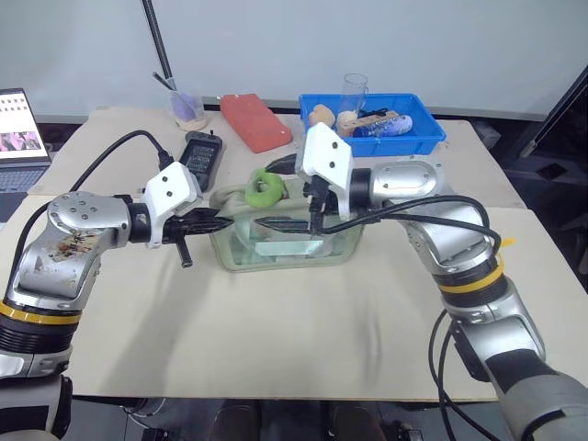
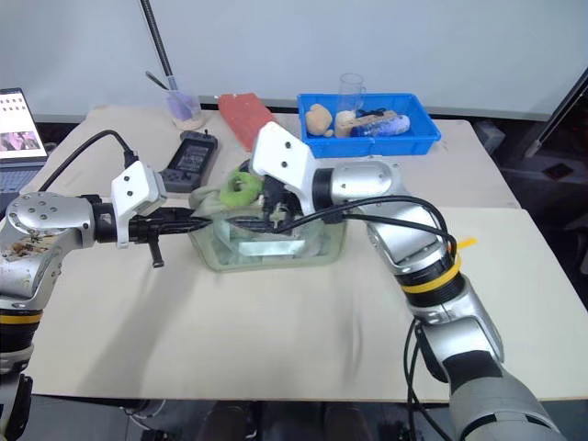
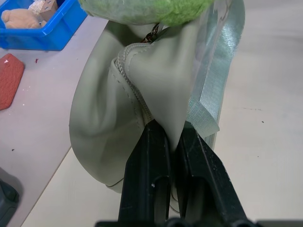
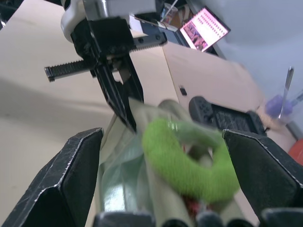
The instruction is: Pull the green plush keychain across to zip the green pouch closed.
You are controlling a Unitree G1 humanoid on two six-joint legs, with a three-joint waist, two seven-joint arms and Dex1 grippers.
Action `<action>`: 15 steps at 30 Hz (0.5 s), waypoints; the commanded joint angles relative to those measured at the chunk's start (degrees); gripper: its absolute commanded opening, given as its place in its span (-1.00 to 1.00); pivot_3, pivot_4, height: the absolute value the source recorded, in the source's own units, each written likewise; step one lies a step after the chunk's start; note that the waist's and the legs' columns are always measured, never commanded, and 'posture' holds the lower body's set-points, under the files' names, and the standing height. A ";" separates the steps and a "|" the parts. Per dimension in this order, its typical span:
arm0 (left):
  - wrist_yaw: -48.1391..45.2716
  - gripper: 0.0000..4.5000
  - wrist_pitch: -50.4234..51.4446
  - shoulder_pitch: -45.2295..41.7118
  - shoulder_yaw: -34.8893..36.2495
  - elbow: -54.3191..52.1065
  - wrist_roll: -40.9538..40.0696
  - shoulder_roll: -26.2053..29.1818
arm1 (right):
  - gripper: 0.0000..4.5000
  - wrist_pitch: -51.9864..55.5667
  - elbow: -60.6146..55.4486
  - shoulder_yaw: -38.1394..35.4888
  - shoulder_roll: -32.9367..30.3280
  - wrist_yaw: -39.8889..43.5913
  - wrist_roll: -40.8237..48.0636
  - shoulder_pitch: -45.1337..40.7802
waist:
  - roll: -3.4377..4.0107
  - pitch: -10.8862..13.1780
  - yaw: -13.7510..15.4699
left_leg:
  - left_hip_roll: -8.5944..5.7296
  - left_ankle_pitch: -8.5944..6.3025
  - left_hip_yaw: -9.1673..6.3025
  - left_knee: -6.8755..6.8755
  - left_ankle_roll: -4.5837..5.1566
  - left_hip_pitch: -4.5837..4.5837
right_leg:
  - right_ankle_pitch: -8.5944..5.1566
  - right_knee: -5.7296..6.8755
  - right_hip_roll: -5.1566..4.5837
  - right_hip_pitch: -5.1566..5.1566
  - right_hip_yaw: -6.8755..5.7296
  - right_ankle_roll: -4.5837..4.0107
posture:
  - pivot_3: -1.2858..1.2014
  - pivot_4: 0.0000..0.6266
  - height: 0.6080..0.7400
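Lime-green fuzzy ring, the green plush keychain (image 1: 265, 188), tops the sage green pouch (image 1: 344, 246).

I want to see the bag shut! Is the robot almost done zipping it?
Not yet. Done: the left tool is pinching the end of the green pouch to keep it steady. In hand: the right tool is wide open around the green plush keychain, not gripping it. Left: close on the keychain and pull it across the top.
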 commanded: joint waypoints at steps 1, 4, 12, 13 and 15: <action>-0.32 -1.00 -0.21 -0.42 0.33 -1.25 0.22 0.74 | 0.88 -2.41 0.79 -0.68 1.23 -0.54 -1.04 -1.42 | 0.00 0.00 -0.05 | 0.00 0.00 0.00 0.00 0.00 0.00 | 0.00 0.00 0.00 0.00 0.00 0.00 | 0.03 -0.52 1.00; -0.25 -1.00 0.18 -0.04 0.46 -1.79 0.02 0.79 | 0.49 -3.47 1.91 -0.30 1.66 0.30 -1.72 -1.32 | 0.00 0.00 -0.04 | 0.00 0.00 0.00 0.00 0.00 0.01 | 0.00 0.02 0.01 -0.01 0.00 0.00 | 0.03 -0.52 1.00; -0.01 -1.00 0.07 -0.41 0.28 -1.14 0.18 0.37 | -0.76 -6.24 4.77 -0.18 1.65 1.38 -3.55 -0.83 | 0.00 0.00 -0.05 | 0.00 0.00 0.00 0.00 0.00 0.01 | 0.00 0.02 0.01 -0.01 0.00 -0.01 | 0.03 -0.52 1.00; 0.00 -1.00 -0.04 -0.43 0.22 -1.01 0.22 0.31 | -0.91 -6.40 4.96 -0.36 1.66 1.50 -3.61 -0.71 | 0.00 0.00 -0.05 | 0.00 0.00 0.00 0.00 0.00 0.00 | -0.01 0.02 0.01 -0.01 0.00 -0.01 | 0.03 -0.52 1.00; 0.01 -1.00 -0.01 -0.49 0.19 -0.93 0.12 0.18 | -0.98 -6.08 5.05 -1.40 1.37 1.89 -2.99 -0.59 | 0.00 0.00 -0.05 | 0.00 0.00 0.00 0.00 0.00 0.01 | -0.01 0.02 0.01 -0.01 0.00 -0.01 | 0.03 -0.52 1.00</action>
